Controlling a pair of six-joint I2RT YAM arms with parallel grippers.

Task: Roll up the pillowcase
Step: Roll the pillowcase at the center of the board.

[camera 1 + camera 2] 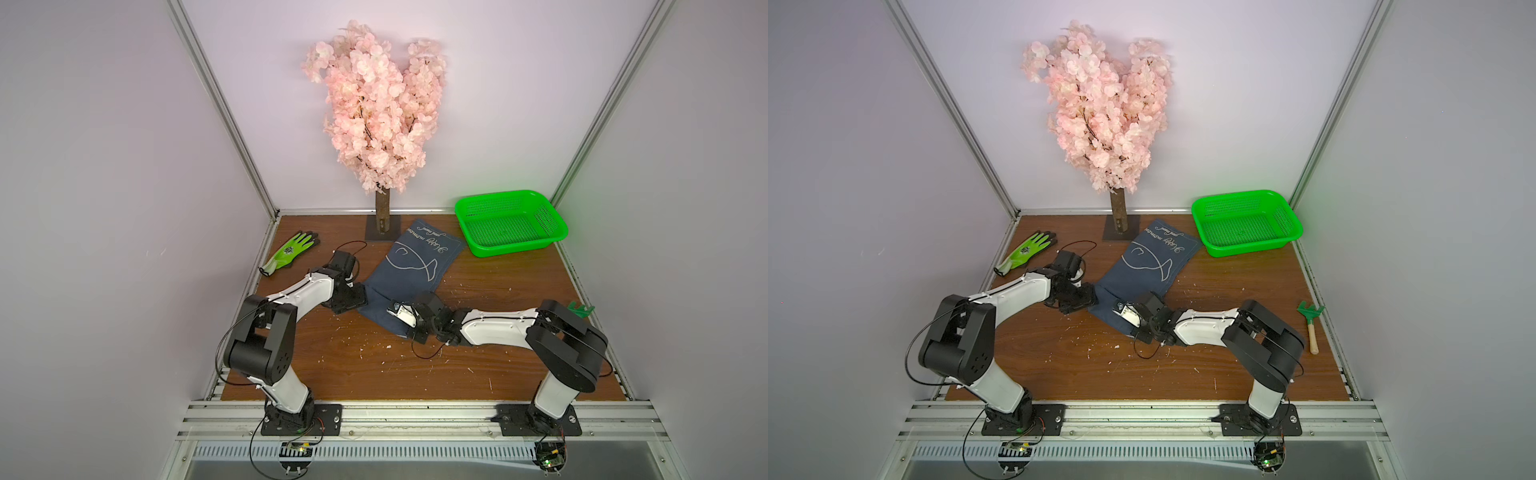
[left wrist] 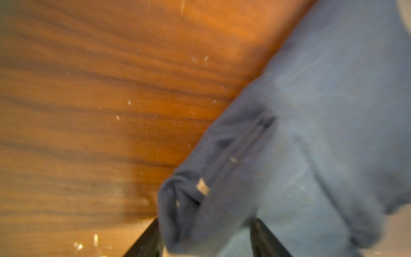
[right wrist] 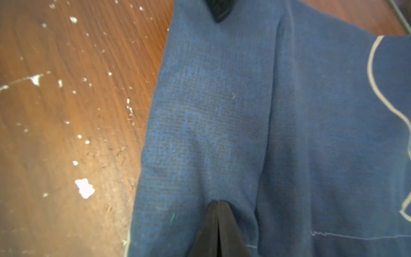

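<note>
Robot arms at work on a pillowcase: the navy pillowcase (image 1: pixel 411 270) lay slantwise on the wooden table (image 1: pixel 478 357). Its far end was near the foot of a pink blossom tree (image 1: pixel 376 104) and close beside a green basket (image 1: pixel 509 222). Its near end was bunched between the two grippers.

Both top views showed the fish drawing and lettering face up, with the left gripper (image 1: pixel 358 296) at the cloth's edge and the right gripper (image 1: pixel 390 309) over the near end. Neither showed how the jaws stood.

The wrist views did. The right wrist view showed the right gripper's jaws pressed together on a puckered pinch of the cloth, beside a white stitched seam and white flecks on the wood. The left wrist view, blurred, showed the left gripper's jaws standing apart with a rumpled corner between them. Whether they pressed it could not be told.

A green-and-black glove (image 1: pixel 291 251) lay well apart, near the left wall. A rake (image 1: pixel 1310 326) appeared whole in a top view, wooden handle included, while in a top view only its green tines (image 1: pixel 579 309) showed past the right arm's elbow.
</note>
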